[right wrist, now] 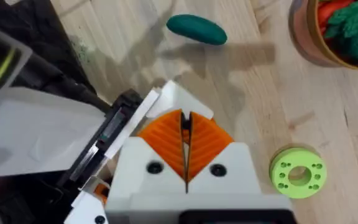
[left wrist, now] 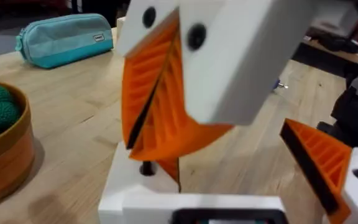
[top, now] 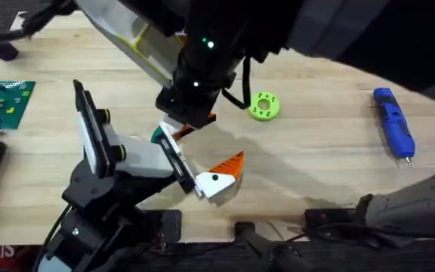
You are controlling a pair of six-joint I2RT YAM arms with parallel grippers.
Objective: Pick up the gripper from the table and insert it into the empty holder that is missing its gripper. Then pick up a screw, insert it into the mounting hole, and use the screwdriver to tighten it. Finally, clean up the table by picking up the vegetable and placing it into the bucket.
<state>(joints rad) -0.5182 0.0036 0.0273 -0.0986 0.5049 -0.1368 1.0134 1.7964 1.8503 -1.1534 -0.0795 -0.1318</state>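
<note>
The right gripper (right wrist: 185,124) is down over the holder (top: 134,157), near the middle of the table. Its orange pads are pressed together. They seem to pinch the orange wedge of the finger piece (left wrist: 132,180), whose white base with a dark hole points down at the holder's bare rail. It looks touching or just above the rail, but seating cannot be confirmed. The holder's other finger (top: 221,177), with the black dot on its base, is already mounted and sticks out toward the table's right side. Whether the left arm's own gripper is open or closed cannot be told.

Progress judgement: early, still on step one. The finger piece is off the table and at the holder, mid-insertion, not clearly home yet.

Left to do:
- Finish seating the finger piece and let go.
- Pick up a screw and put it in the mounting hole. No screw can be made out, though a green disc (top: 263,106) with holes lies just beside the right gripper.
- Tighten it with the screwdriver (top: 393,123). It lies untouched, well apart at the table's right side.
- Clear the vegetable. A dark green oval thing (right wrist: 196,29), likely the vegetable, lies on the table near the bucket (right wrist: 303,37) but outside it. The bucket already holds red and green knitted items.
</note>
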